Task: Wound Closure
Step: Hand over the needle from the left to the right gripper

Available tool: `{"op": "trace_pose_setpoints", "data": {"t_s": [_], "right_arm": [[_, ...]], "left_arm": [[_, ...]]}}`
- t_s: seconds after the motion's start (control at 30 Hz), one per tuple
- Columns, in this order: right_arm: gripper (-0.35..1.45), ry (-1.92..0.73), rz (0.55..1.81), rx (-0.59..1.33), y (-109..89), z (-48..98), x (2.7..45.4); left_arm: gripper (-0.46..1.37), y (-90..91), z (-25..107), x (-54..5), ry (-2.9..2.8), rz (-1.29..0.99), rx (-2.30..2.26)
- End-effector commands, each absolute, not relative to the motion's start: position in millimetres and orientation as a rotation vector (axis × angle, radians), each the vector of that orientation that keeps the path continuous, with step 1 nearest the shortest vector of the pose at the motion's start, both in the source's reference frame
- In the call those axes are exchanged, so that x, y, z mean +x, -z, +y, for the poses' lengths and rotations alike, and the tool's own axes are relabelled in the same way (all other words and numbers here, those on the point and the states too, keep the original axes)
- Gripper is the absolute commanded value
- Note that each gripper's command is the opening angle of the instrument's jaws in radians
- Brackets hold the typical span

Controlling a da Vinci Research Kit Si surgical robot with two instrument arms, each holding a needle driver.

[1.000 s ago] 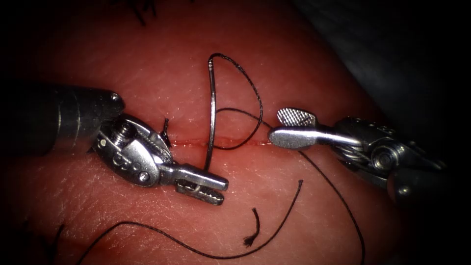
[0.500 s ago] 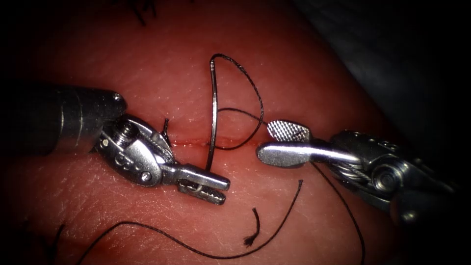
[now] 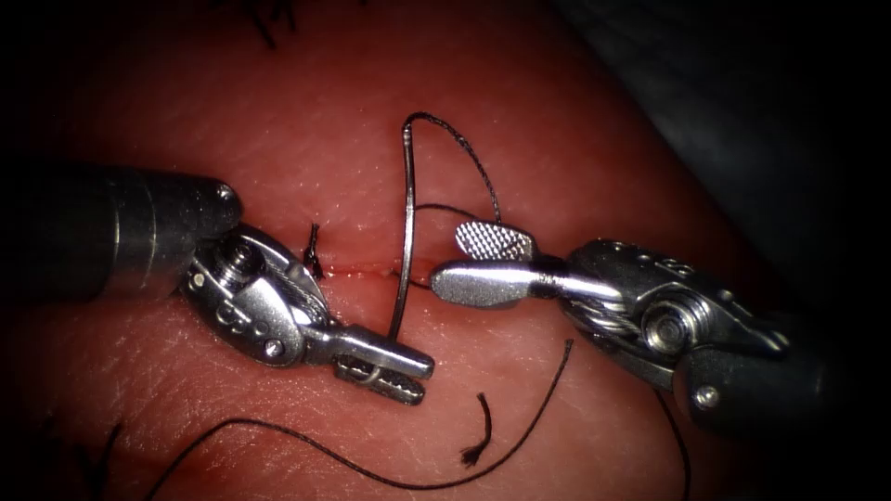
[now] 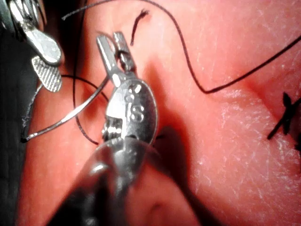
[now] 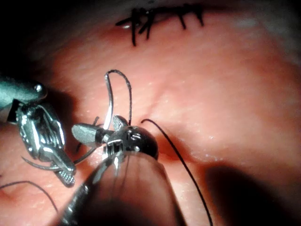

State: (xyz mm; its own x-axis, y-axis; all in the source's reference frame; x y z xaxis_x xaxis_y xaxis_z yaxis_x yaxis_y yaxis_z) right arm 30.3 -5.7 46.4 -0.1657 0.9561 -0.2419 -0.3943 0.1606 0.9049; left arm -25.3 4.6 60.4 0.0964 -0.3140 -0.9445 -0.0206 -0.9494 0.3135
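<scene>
Since a second ago my right tool (image 3: 464, 264) has slid left along the cut (image 3: 357, 272), from well right of the needle (image 3: 406, 232) to just beside it; my left tool (image 3: 394, 364) has barely shifted. Right jaws stand apart, ribbed face of the far jaw showing, nothing between them, tips close to the needle shaft but I can't tell if they touch it. Left jaws are clamped on the needle near its lower end, on the near side of the cut. Needle rises from that grip, crosses over the cut and arcs to the far side, free of the tissue (image 3: 278, 139) as far as I can see. Thread (image 3: 464, 153) leaves the needle's far end, curls down to the right and passes behind my right tool. Another long run of thread lies loose on the near tissue, with a short frayed cut end (image 3: 481, 431) beside it. Small thread stub (image 3: 313, 249) stands at the cut just by my left wrist. Finished dark stitches (image 5: 160, 16) sit far off on the tissue in the right wrist view
</scene>
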Motion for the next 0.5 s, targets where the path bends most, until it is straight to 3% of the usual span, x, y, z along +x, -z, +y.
{"op": "trace_pose_setpoints", "data": {"t_s": [0.03,0.5], "right_arm": [[0.78,-1.375,1.152,0.673,-46.5,-5.6,30.3],[0.65,-1.487,1.124,0.764,-47.6,-4.8,30.4]], "left_arm": [[-0.35,-60.3,4.7,-25.3,1.943,-0.343,2.145],[-0.35,-59.9,4.5,-25.8,1.900,-0.396,2.114]]}}
